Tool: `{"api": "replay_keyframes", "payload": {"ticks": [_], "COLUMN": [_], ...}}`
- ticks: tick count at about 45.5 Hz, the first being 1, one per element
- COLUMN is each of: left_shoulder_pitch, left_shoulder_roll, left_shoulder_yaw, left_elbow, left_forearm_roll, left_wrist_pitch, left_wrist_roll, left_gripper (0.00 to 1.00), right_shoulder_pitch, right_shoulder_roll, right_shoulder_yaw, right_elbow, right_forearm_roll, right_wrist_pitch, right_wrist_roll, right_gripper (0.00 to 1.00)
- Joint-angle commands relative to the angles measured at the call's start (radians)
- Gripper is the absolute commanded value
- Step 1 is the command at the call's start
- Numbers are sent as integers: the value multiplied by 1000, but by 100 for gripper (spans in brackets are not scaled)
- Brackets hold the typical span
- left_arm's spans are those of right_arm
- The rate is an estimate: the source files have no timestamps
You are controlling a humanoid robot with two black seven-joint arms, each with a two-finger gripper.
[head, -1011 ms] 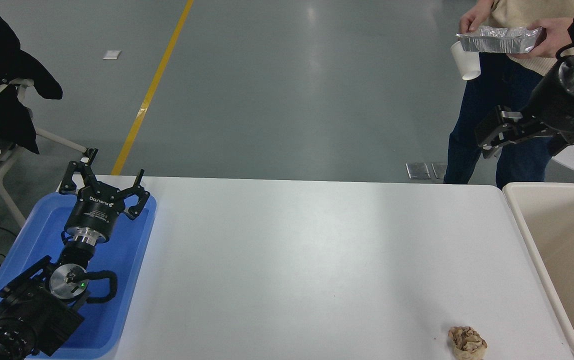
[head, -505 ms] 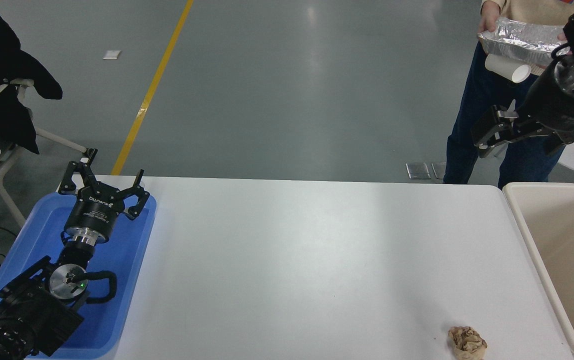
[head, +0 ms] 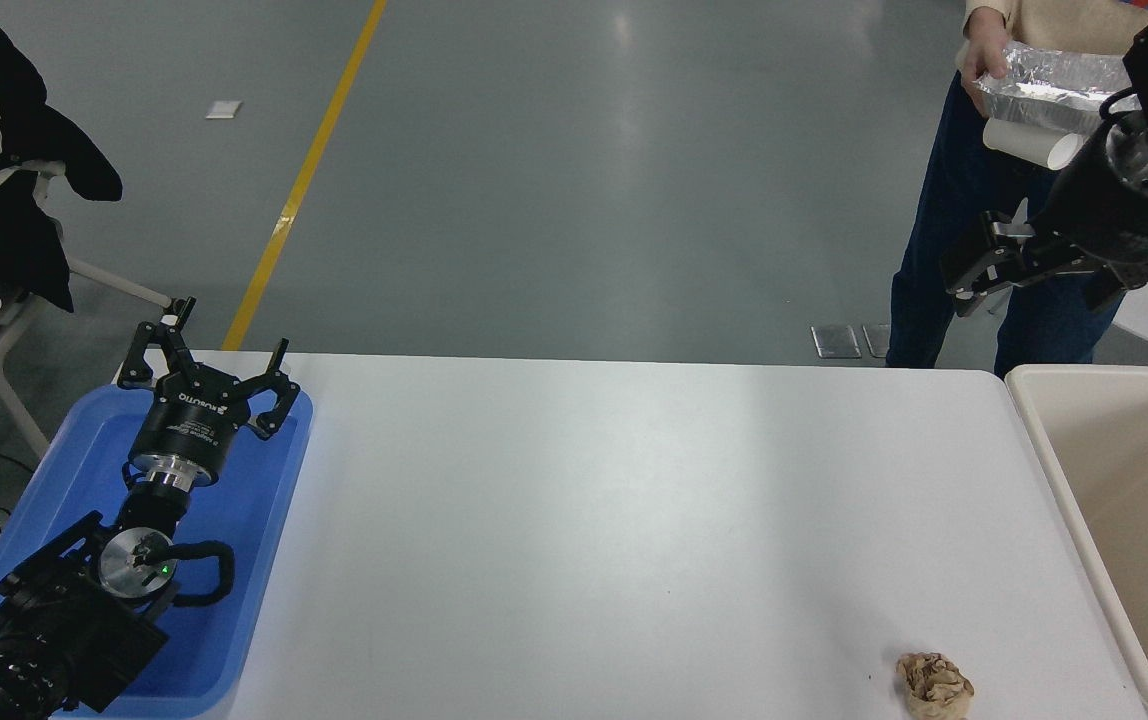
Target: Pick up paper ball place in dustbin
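A: Where's the paper ball point(head: 935, 685)?
B: 1 ball at the worktop point(head: 634, 520) near edge, near the dustbin point(head: 1034, 420).
A: Claws?
B: 2: left claw point(head: 209, 365) spread over the blue tray point(head: 264, 520); right claw point(head: 974, 268) aloft, cannot tell.

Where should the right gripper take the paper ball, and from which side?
Across its bulging middle, from straight above: the paper ball is an irregular crumpled wad lying loose on the table, open all round, so the right gripper can probably straddle it.
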Motion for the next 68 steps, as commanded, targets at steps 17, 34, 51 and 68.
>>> {"api": "replay_keyframes", "payload": {"ticks": [17, 34, 51, 68], "left_shoulder_pitch": [-1, -1, 1, 1], "left_shoulder_roll": [-1, -1, -1, -1], "left_shoulder_yaw": [0, 0, 0, 0], "left_elbow": [0, 0, 0, 0], "left_forearm_roll": [0, 0, 0, 0], "left_wrist_pitch": [-1, -1, -1, 1], "left_wrist_roll": [0, -1, -1, -1], "left_gripper": [100, 100, 100, 100], "right_shoulder_pitch": [-402, -692, -872, -952], "right_shoulder_roll": [-62, -81, -38, -33], "right_shoulder_yaw": [120, 203, 223, 293], "right_elbow": [-55, -106, -106, -106], "right_forearm_roll": [16, -53, -87, -78], "right_wrist_pitch": [0, 0, -204, -336], "right_wrist_roll": [-1, -3, -3, -1], "right_gripper": [100, 100, 98, 98]}}
